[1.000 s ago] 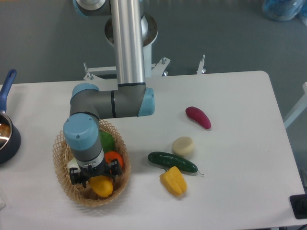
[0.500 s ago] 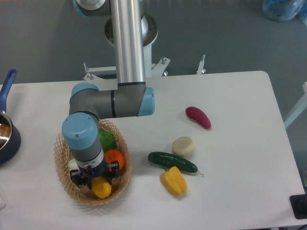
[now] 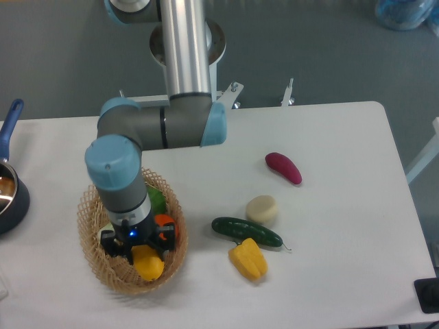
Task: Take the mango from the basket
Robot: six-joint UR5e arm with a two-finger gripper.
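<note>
The mango [image 3: 149,266] is a smooth yellow fruit in the front part of the wicker basket [image 3: 86,236] at the table's left front. My gripper [image 3: 140,252] points straight down into the basket and is directly on the mango, whose front end sticks out from under it. The jaws look closed on the mango, though the wrist hides most of the fingers. A round orange [image 3: 164,225] and a green fruit [image 3: 156,201] lie in the basket just behind and to the right of the gripper.
A yellow bell pepper [image 3: 248,259], a dark green cucumber [image 3: 245,232], a pale round item [image 3: 262,209] and a magenta vegetable [image 3: 283,168] lie on the table right of the basket. A dark blue pot [image 3: 10,199] stands at the left edge.
The wrist has risen toward the camera and shifted slightly back. The mango has stayed under the gripper and looks a little higher in the basket.
</note>
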